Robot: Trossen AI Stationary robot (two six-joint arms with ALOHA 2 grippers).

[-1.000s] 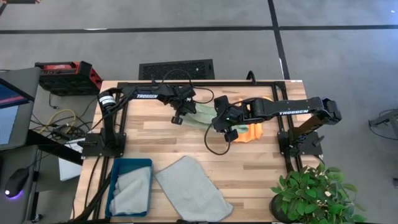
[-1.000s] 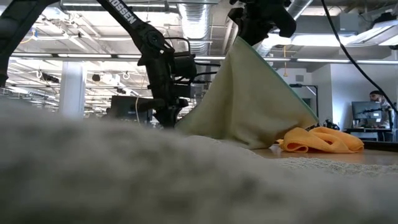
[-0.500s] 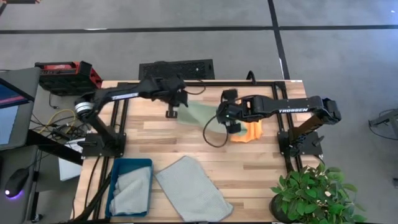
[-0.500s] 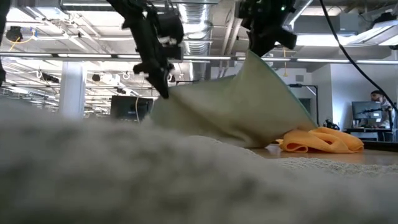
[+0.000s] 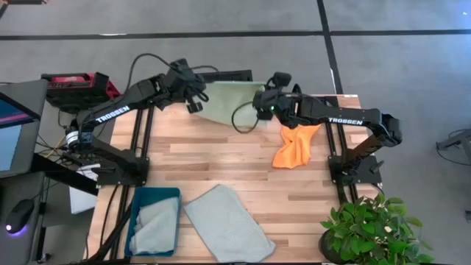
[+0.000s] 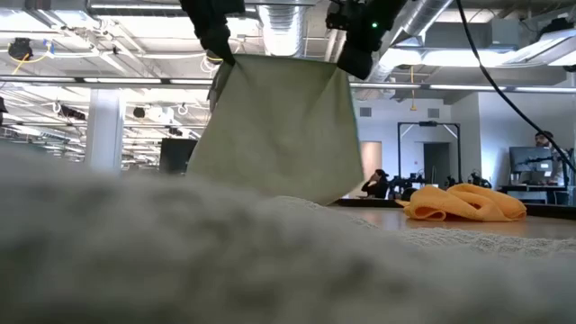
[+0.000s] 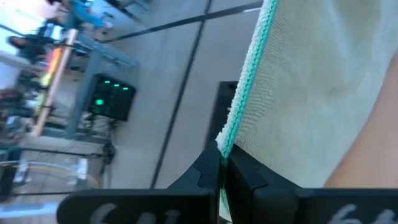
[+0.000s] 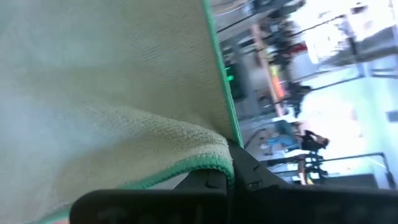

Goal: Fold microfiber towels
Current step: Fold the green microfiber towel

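Note:
A light green towel (image 5: 229,103) (image 6: 281,126) hangs spread as a sheet between my two grippers over the table's far edge. My left gripper (image 5: 195,104) (image 6: 219,52) (image 7: 222,163) is shut on its upper left corner. My right gripper (image 5: 260,109) (image 6: 351,59) (image 8: 235,163) is shut on the upper right one. In the low view the blurred cloth in front hides the towel's lower edge. An orange towel (image 5: 296,146) (image 6: 466,202) lies crumpled on the table under the right arm. My left gripper pinches the towel's green-stitched edge (image 7: 231,134) at an upper corner between its two fingers. The cloth hangs below, drawn fairly flat toward the other gripper. My right gripper pinches the opposite upper corner, where the stitched hem curls over (image 8: 214,158), between its two fingers. The towel hangs down from it.
A pale grey-blue towel (image 5: 228,223) lies flat at the table's near edge and blurs the low view's foreground. Beside it a teal bin (image 5: 135,221) holds another pale cloth (image 5: 156,227). A potted plant (image 5: 372,228) stands at the near right corner.
Both grippers have risen and gone toward the table's far edge, the left one much higher and farther left. The green towel, hanging aslant from the right gripper a second ago, is now lifted and spread out between them.

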